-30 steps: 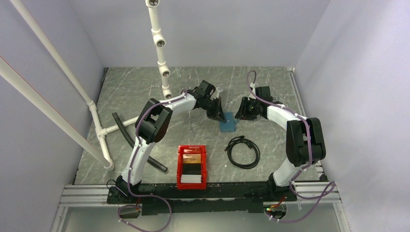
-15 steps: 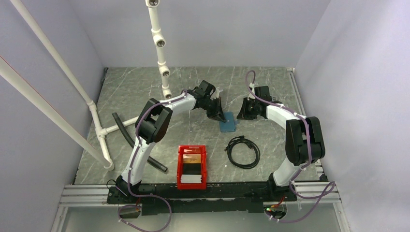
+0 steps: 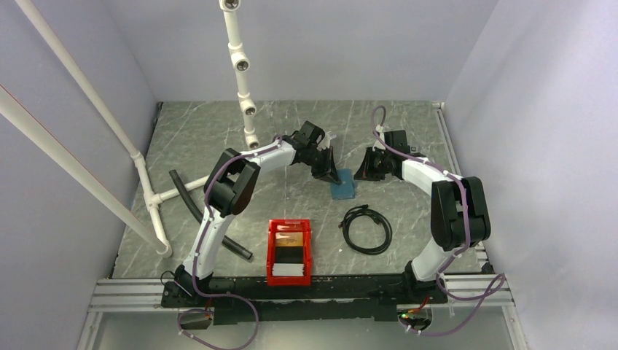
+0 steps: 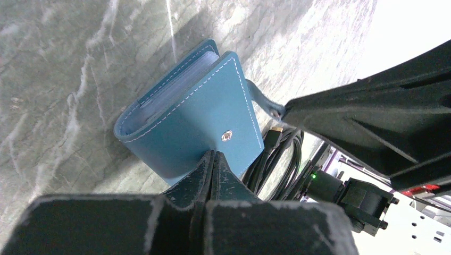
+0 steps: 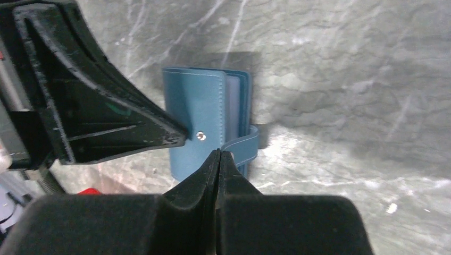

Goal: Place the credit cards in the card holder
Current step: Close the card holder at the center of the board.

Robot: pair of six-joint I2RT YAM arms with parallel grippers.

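On the right gripper (image 5: 219, 154) the jaws have just shut at the strap (image 5: 242, 144) of the blue holder (image 5: 197, 114). The holder lies closed on the worktop (image 3: 197, 138). A pinch cannot be confirmed. The left gripper (image 4: 213, 155), jaws shut, presses the cover. Opening probably comes next. The cards (image 3: 289, 270) wait in the red bin (image 3: 271, 251). No writing is legible.

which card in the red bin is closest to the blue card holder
The orange-gold card, at the red bin's far end; the whitish stack lies at the near end, by the arm bases.
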